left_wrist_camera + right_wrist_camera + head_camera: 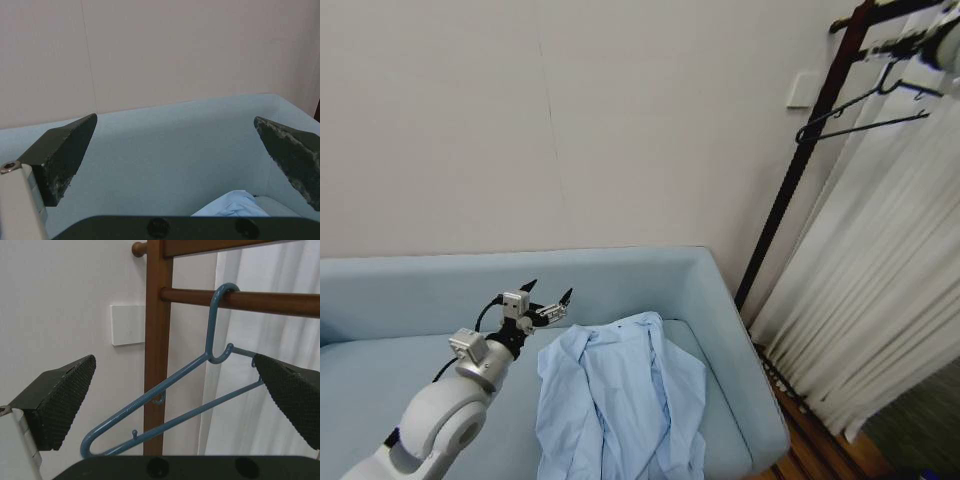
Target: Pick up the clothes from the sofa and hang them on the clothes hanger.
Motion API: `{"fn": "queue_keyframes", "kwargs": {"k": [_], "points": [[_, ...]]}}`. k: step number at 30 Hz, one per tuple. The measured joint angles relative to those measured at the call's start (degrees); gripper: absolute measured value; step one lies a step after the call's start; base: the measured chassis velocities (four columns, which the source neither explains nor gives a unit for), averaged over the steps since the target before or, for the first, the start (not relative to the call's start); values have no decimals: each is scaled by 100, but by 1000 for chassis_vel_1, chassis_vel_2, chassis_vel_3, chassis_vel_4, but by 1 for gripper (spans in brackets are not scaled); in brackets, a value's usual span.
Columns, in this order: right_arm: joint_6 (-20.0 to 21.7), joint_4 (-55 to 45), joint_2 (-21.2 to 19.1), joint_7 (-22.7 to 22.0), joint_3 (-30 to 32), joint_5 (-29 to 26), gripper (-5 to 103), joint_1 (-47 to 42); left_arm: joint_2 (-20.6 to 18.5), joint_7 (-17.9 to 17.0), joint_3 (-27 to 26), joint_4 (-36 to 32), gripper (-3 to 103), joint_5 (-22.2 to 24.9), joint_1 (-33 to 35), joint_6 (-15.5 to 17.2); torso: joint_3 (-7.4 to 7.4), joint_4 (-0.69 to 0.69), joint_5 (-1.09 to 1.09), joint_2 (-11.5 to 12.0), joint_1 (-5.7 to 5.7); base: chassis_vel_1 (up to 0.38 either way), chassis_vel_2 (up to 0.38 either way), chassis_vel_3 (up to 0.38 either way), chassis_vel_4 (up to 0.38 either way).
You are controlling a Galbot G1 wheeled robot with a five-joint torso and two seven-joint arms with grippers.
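A light blue shirt point(620, 400) lies crumpled on the seat of the pale blue sofa point(410, 290), toward its right end. My left gripper point(549, 292) hovers open just left of the shirt's collar, above the seat. In the left wrist view its fingers point(60, 155) are spread wide before the sofa back point(165, 120), with a corner of the shirt point(235, 202) below. My right arm point(942, 45) is raised at the top right by the rack's rail. My right gripper point(175, 390) is open in front of a blue hanger point(150, 396) hooked on the wooden rail point(280, 302).
The dark wooden clothes rack point(790, 170) stands right of the sofa, its hanger point(865, 110) hanging high. White curtains point(880, 280) fall behind it. A white wall plate point(803, 90) sits beside the pole. The sofa's right armrest point(730, 340) borders the shirt.
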State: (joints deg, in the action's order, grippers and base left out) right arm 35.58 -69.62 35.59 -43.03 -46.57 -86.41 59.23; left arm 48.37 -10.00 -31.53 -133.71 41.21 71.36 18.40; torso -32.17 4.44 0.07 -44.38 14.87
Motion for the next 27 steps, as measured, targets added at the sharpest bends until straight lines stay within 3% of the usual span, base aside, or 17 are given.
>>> {"fn": "queue_keyframes", "kwargs": {"k": [3,12,21,27], "points": [[-34,305,298,-552,-165,-465,100,137,39,40,33,26,100,-3,-7,-26,0,2,-1,0,0,0,0,0,0],[-124,965,815,-1204,-568,-1003,100,211,150,209,59,33,100,-42,38,-133,0,3,0,0,0,0,0,0,0],[-137,1567,1131,-1287,-782,-965,101,117,275,332,33,114,100,-88,50,-269,0,2,0,0,0,0,0,0,0],[-137,1662,970,-1086,-912,-797,90,92,337,388,25,175,100,-128,54,-320,1,3,2,0,0,0,0,0,0]]}}
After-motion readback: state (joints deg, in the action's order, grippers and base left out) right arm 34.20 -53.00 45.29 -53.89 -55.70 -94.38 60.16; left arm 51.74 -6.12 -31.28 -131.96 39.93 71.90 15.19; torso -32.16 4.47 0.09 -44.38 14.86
